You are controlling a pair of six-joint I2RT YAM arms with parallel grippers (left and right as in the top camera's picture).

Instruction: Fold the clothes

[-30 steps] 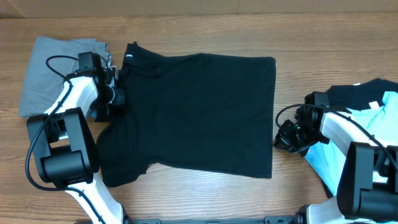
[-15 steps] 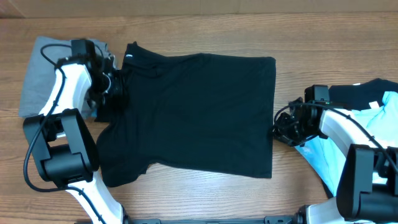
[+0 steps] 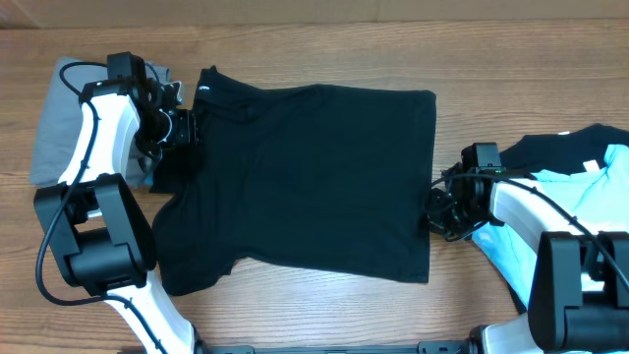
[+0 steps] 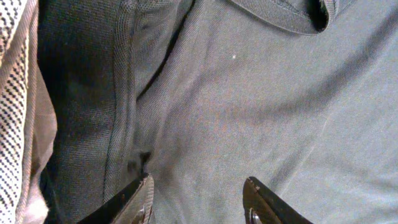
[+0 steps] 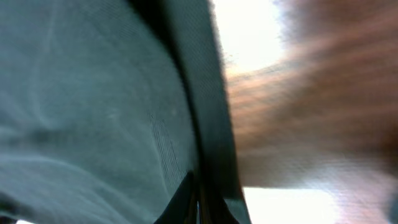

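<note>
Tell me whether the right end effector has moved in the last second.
Yes. The right end effector moved left across the table, closing the gap to the right edge of the black T-shirt.

We look straight down on the whole table [image 3: 295, 39] from overhead. Our left wrist view sits close over the black T-shirt [image 3: 314, 177] at its 10 o'clock side; the right wrist view hugs its 3 o'clock hem.

black T-shirt [image 4: 249, 93]: matt knit cloth | table [image 3: 295, 39]: smooth wood
</note>
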